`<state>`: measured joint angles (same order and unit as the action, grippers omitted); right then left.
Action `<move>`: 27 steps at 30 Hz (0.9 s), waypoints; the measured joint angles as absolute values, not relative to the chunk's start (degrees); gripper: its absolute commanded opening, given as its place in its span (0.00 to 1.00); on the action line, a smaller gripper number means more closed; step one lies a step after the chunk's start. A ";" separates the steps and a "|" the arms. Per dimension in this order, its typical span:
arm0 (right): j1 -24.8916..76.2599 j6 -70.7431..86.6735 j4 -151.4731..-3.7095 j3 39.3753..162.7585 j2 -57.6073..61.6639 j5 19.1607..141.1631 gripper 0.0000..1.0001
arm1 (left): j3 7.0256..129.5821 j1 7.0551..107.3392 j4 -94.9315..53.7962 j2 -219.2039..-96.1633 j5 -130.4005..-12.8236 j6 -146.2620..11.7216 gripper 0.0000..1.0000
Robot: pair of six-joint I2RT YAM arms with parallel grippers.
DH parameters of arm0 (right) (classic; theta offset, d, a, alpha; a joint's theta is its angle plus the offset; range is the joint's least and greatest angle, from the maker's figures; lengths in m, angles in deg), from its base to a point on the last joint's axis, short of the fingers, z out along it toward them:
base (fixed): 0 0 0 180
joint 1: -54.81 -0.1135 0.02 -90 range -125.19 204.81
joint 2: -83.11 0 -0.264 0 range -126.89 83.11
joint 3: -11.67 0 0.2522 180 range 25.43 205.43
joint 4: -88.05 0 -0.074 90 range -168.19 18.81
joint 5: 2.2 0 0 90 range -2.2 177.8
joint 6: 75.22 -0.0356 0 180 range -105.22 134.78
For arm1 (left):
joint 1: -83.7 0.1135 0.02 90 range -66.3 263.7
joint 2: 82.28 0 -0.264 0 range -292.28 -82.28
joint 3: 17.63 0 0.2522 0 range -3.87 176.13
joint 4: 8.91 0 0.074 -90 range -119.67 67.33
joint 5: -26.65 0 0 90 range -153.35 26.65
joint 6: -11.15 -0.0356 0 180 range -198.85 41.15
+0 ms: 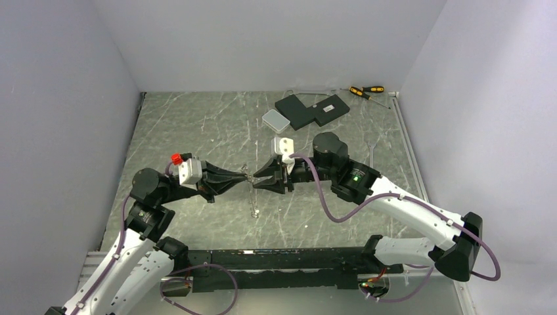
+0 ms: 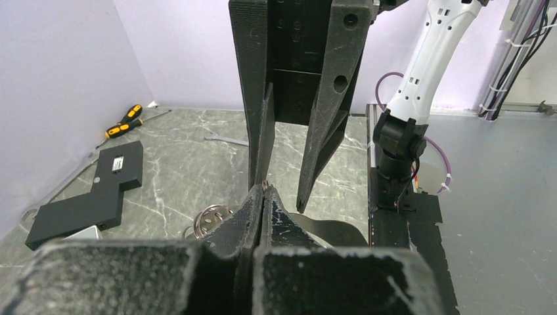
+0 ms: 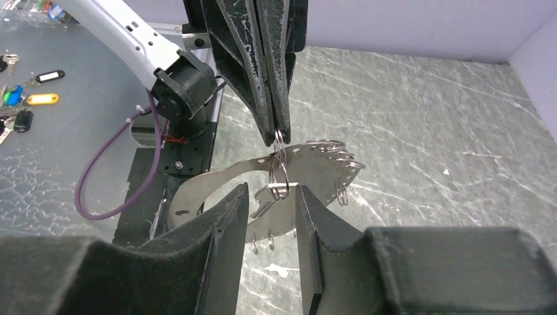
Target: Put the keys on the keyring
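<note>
My left gripper [image 1: 247, 177] is shut on a small silvery wire keyring [image 3: 280, 172], pinched at its tips [image 2: 264, 188]. In the right wrist view the ring hangs below the left fingers [image 3: 266, 98]. Behind it is a curved flat silvery plate [image 3: 315, 172] with holes along its edge that carry several small rings. The plate hangs from the ring, above the table. My right gripper [image 3: 272, 191] is open, with one finger on each side of the ring, not touching it.
At the back of the table are black blocks [image 1: 312, 110], a small white box [image 1: 275, 119] and two screwdrivers [image 1: 366, 90]. A thin wrench [image 2: 226, 139] lies on the table. Tagged keys [image 3: 29, 98] lie off the table by the left arm's base.
</note>
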<state>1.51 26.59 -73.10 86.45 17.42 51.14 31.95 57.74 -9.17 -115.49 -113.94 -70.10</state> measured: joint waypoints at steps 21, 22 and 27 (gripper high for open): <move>1.53 24.36 -79.16 86.45 15.36 49.54 0.16 | 31.95 58.03 -8.74 -115.49 -114.51 -69.55 0.00; 1.53 24.23 -79.33 86.45 15.32 49.50 0.11 | 31.95 58.03 -8.74 -115.49 -114.51 -69.53 0.00; 1.53 23.53 -80.01 86.45 15.28 48.78 0.00 | 31.95 58.24 -8.41 -115.49 -114.59 -69.53 0.00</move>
<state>1.53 23.53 -80.01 86.45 15.28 48.78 31.95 58.24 -8.41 -115.49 -114.59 -69.53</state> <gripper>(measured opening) 0.028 0.009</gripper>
